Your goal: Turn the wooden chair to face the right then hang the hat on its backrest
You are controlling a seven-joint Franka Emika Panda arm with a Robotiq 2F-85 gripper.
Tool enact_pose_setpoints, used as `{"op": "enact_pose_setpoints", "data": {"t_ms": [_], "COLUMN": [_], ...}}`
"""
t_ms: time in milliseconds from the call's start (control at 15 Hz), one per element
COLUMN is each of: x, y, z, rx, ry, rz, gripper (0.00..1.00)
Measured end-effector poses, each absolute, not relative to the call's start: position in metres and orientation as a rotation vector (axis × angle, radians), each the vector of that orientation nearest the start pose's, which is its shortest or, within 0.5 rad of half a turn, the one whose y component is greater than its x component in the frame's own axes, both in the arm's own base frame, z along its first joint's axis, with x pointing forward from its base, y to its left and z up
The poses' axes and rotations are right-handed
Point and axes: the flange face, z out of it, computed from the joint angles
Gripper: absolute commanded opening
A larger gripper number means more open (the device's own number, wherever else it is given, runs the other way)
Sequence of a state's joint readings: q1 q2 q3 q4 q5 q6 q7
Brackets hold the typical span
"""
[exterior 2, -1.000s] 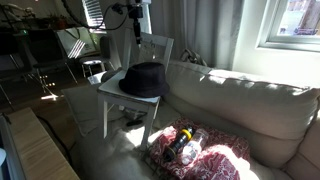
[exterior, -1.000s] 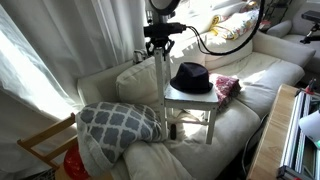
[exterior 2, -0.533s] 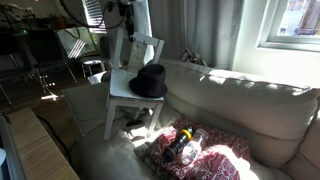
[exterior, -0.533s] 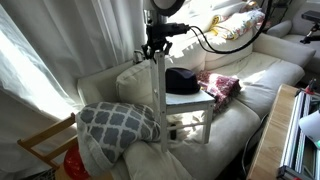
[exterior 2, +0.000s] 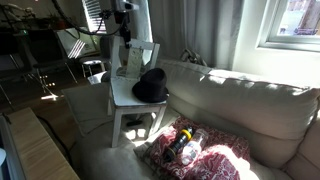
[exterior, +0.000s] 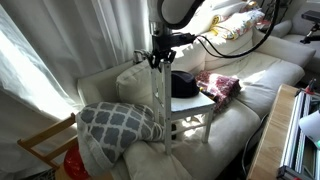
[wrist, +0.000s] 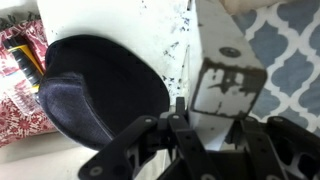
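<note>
1. Gripping the top of the backrest (exterior: 160,92), the claw (exterior: 160,58) is hanging directly above the wooden chair (exterior: 193,103) in an exterior view, with its fingers pinched together on the upper rail. The chair is standing on the cream cushioned bench (exterior: 258,72) and is showing its back edge-on. The hat (exterior: 183,83) is lying on the chair's seat, just beside the backrest. A grey patterned pillow (exterior: 120,122) is leaning near the chair behind its back, and a red patterned cloth (exterior: 224,86) is lying just past the seat's front.
2. In an exterior view, the claw (exterior 2: 124,38) is again clamping the top of the backrest (exterior 2: 138,58). The chair (exterior 2: 122,98) is standing on the bench (exterior 2: 245,100), and the hat (exterior 2: 150,86) is sitting on its seat close to the back. The cloth (exterior 2: 190,148) is bunching up on the bench near the chair's legs.
3. In the wrist view, the claw (wrist: 180,118) is reaching in from the bottom edge, its dark fingers drawn close against the pale wood of the backrest (wrist: 228,35). The hat (wrist: 95,95) is resting on the white seat beside it. The pillow (wrist: 292,40) is showing beyond the backrest.
</note>
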State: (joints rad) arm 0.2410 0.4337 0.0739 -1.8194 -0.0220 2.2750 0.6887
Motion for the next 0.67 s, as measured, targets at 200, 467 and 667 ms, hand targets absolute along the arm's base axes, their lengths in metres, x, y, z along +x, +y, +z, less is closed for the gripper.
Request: {"op": "enact_pose_setpoints", "data": {"t_ms": [200, 467, 667], "x": [0.614, 0.611, 0.601], "y": [0.193, 0.185, 0.188], "z": [0.303, 0.303, 0.297], "rx": [-3.072, -3.093, -3.094], "ry": [0.558, 0.474, 0.401], "rz": [-0.021, -0.012, 0.028], "gripper": [0.07, 0.07, 0.07]}}
